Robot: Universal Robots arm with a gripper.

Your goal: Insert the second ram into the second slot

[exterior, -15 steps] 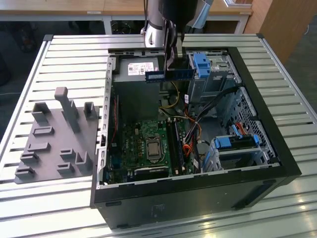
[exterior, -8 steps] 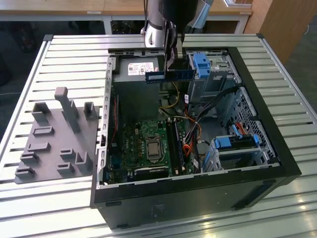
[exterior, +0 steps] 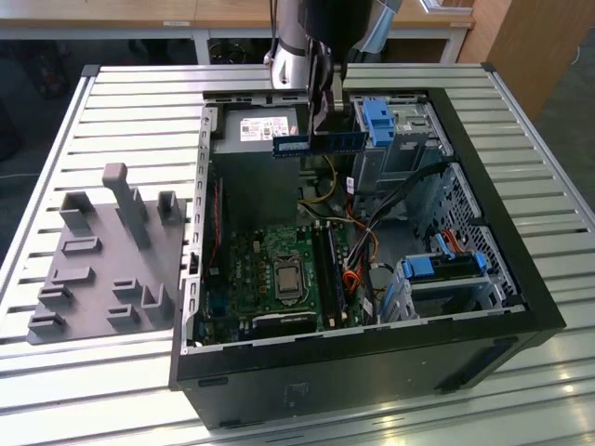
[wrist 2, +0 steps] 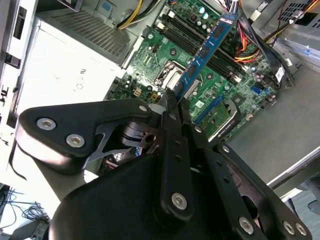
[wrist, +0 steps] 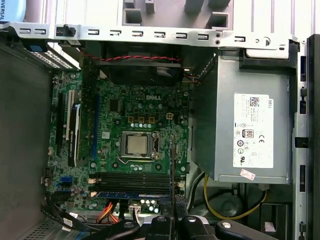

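The second ram (exterior: 319, 143) is a thin blue stick, held level high above the open computer case, over the power supply end. My gripper (exterior: 322, 128) is shut on its middle from above. In the second wrist view the fingers (wrist 2: 169, 112) pinch the second ram (wrist 2: 204, 50), which reaches out over the motherboard. The first wrist view shows the second ram (wrist: 172, 170) edge-on as a thin line above my gripper (wrist: 172, 222). The dark memory slots (wrist: 132, 181) lie below the processor socket (wrist: 136, 145), and a blue strip (wrist: 132, 195) lies along the outermost slot. The memory slots (exterior: 330, 274) are well below the stick.
The black case (exterior: 372, 372) lies open on a slatted metal table (exterior: 130, 111). Inside are the power supply (wrist: 250, 130), blue-handled drive cages (exterior: 381, 121), and orange and black cables (exterior: 358, 269). A grey fixture with pegs (exterior: 102, 260) sits at the exterior view's left.
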